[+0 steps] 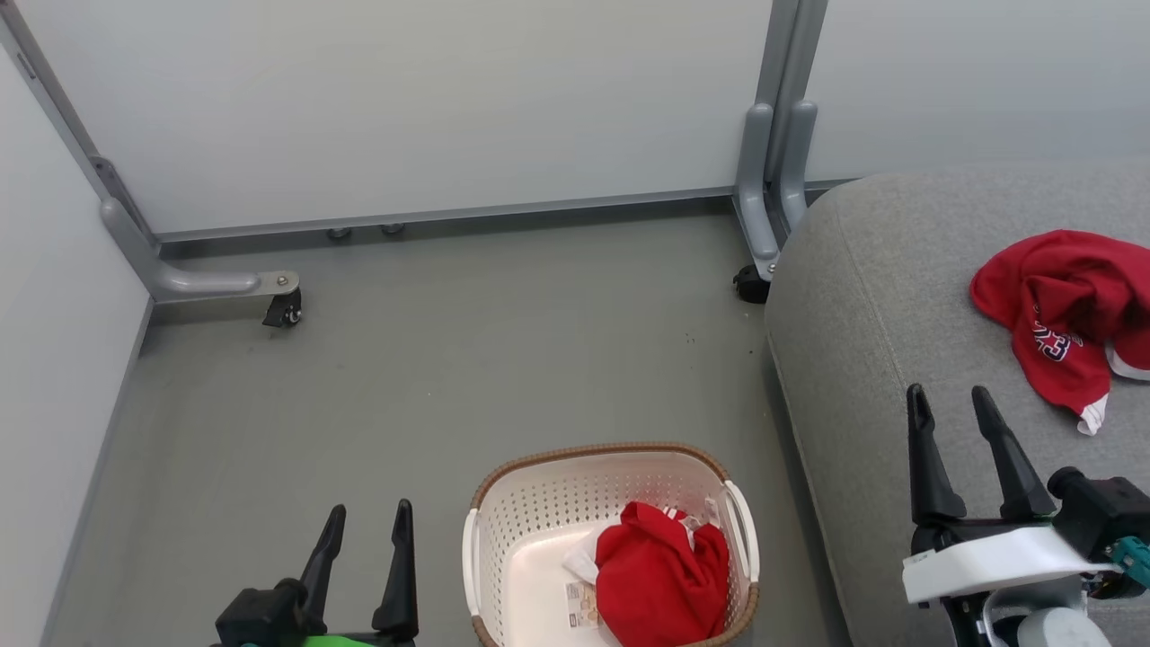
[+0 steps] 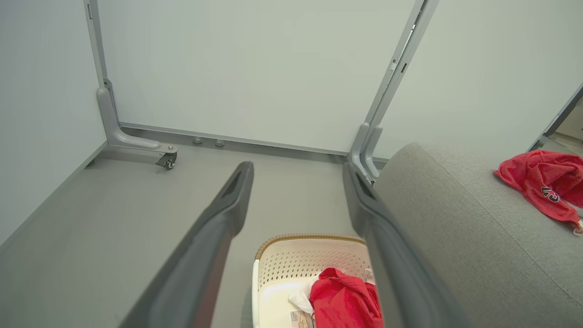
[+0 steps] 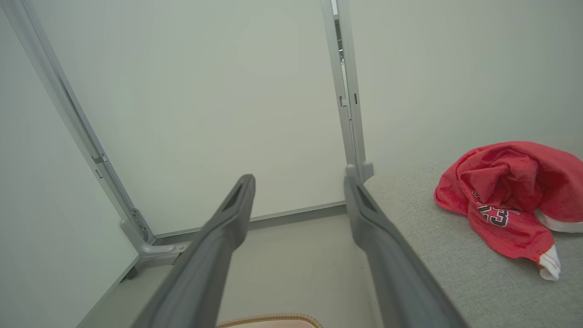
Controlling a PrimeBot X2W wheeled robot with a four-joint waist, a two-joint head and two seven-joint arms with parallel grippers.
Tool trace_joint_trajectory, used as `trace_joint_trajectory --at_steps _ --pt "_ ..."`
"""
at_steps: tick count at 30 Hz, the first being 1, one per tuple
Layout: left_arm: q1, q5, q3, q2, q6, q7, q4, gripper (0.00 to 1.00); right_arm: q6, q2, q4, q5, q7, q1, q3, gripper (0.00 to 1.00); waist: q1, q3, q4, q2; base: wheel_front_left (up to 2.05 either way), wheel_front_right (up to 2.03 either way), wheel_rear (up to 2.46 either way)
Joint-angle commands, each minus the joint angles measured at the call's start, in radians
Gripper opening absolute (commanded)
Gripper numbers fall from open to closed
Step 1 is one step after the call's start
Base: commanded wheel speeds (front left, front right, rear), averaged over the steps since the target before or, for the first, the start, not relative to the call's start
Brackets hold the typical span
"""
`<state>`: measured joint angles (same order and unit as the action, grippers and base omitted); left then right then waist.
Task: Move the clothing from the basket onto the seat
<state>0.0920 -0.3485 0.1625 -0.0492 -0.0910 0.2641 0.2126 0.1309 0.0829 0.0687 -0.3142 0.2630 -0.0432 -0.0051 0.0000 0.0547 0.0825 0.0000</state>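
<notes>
Lying crumpled against the right wall of the basket, a red garment covers the right half of the basket's bottom. A bit of white cloth shows at its left edge and a striped piece at its top. A paper label lies on the bare bottom just left of it. The basket stands on the grey floor, near the seat's left edge; the two do not touch.

The numbered garment, red with a 23 printed on it and white trim at its lower tip, lies bunched on the seat, toward the seat's right side and well apart from the basket.

The left gripper hangs above the floor just left of the basket, its two dark fingers spread apart with nothing between them. The right gripper hovers over the seat near its left edge, left of the numbered garment and not touching it, its fingers likewise wide apart and holding nothing.

Pale partition panels on grey posts stand along the floor's far edge, and a small black caster sits near the floor's far left corner.
</notes>
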Motion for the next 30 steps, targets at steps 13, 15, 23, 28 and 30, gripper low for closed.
trace_joint_trajectory --at_steps 13,15,23,28,30 --pt "-0.206 0.044 0.121 -0.003 -0.002 0.000 0.119 1.00 0.000 0.058 -0.099 0.019 0.003 0.160 -0.095 1.00 0.0000 -0.339 -0.098 0.0000 0.00 0.00 0.00" --pt "-0.256 0.054 0.135 -0.003 -0.003 0.000 0.136 1.00 0.000 0.067 -0.115 0.012 0.003 0.194 -0.106 1.00 0.0000 -0.407 -0.121 0.0000 0.00 0.00 0.00" --pt "-0.480 0.107 0.193 -0.004 -0.024 0.000 0.253 1.00 0.000 0.075 -0.166 0.000 0.003 0.292 -0.133 1.00 0.0000 -0.636 -0.199 0.0000 0.00 0.00 0.00" --pt "-0.613 0.116 0.226 -0.005 -0.035 0.000 0.351 1.00 0.000 0.061 -0.191 -0.011 0.003 0.319 -0.116 1.00 0.0000 -0.739 -0.237 0.0000 0.00 0.00 0.00" --pt "-0.654 0.112 0.244 -0.005 -0.039 0.000 0.416 1.00 0.000 0.055 -0.198 -0.013 0.003 0.330 -0.106 1.00 0.0000 -0.770 -0.252 0.0000 0.00 0.00 0.00"
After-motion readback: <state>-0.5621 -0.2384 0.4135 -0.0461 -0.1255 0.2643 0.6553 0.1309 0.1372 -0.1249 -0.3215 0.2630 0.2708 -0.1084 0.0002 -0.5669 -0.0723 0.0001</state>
